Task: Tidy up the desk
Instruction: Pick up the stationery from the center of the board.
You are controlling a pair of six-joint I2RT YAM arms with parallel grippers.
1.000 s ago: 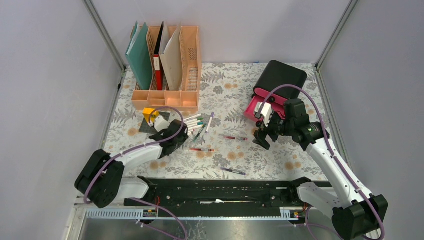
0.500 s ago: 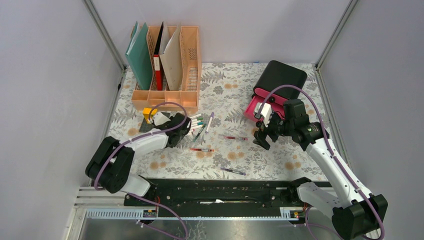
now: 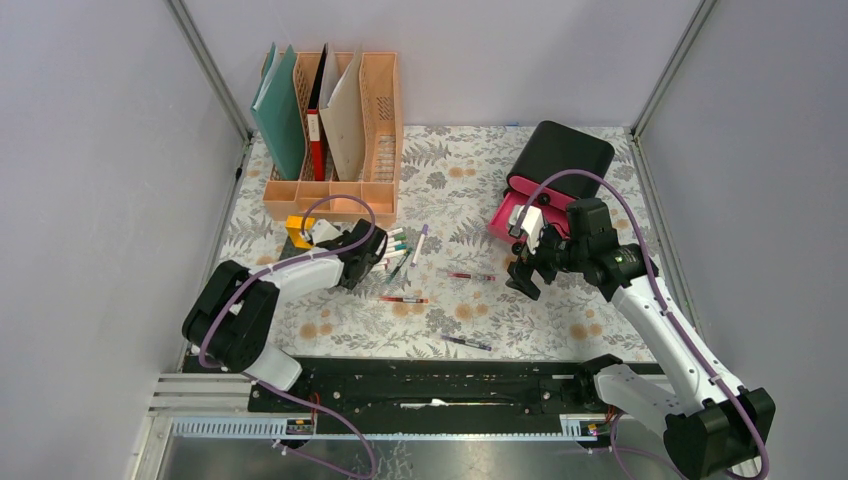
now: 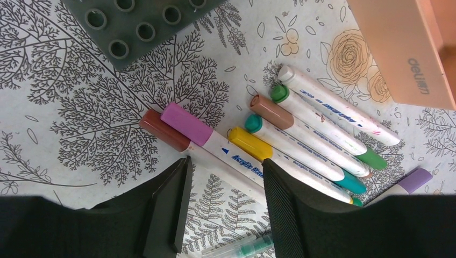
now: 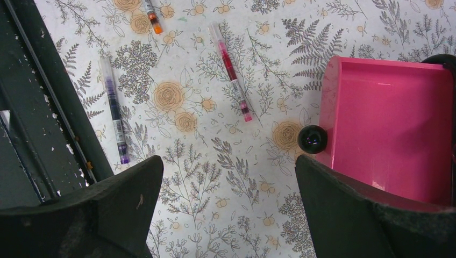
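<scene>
Left wrist view: left fingers [image 4: 225, 174] spread, empty, straddling pink-capped marker [image 4: 189, 125], looks lined up for pick. More markers [image 4: 301, 134] bunched just beside it, near peach rack [image 4: 400, 48]. Right fingers [image 5: 226, 161] parted, empty, hovering by open pink drawer [image 5: 392, 118], likely drop spot. Loose pens [image 5: 232, 72] scattered on flowered counter [image 3: 460, 170], which spans space between grey walls under both arms.

Left tool [image 4: 226, 169] low, jaws slightly parted; right tool [image 5: 228, 164] higher, jaws wide apart.
</scene>
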